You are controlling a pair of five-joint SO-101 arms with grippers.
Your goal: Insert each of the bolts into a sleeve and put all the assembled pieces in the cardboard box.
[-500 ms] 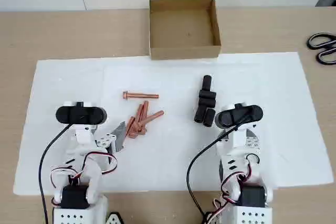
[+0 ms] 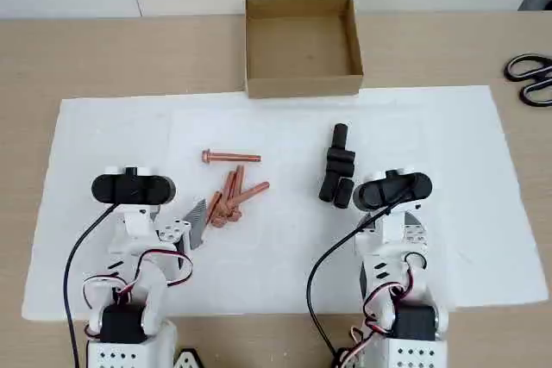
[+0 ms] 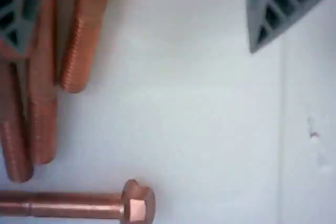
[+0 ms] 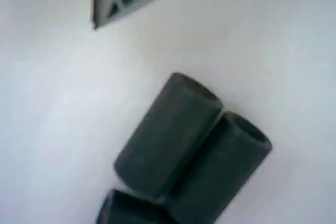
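The cardboard box (image 2: 302, 85) stood at the top centre of the high view and held nothing. No bolt sat in a sleeve, so the task seemed to be at its very start. On the white paper sheet (image 2: 448, 178), the bolts (image 2: 229, 199) lay in a tight heap left of centre, with a single bolt (image 2: 231, 158) apart just above them. The black sleeves (image 2: 337, 170) lay in a small group right of centre, touching each other.

The left gripper (image 3: 136, 45) was released, its jaws wide apart. In the left wrist view one finger (image 3: 20, 17) stood over the heap at the upper left, and the other finger (image 3: 281, 6) was over bare paper at the upper right. The right gripper (image 4: 113, 6) was close to the sleeves. Whether it was released or clenched could not be told.

The main risk was probably the heap itself. The bolts lay side by side and touching, so closing there could catch two at once, or push the others so that they rolled away. The same seemed true on the right: two sleeves (image 4: 168, 140) lay pressed together, and a grasp on one could shift its neighbour. A bolt held crookedly would likely jam at the mouth of the sleeve.
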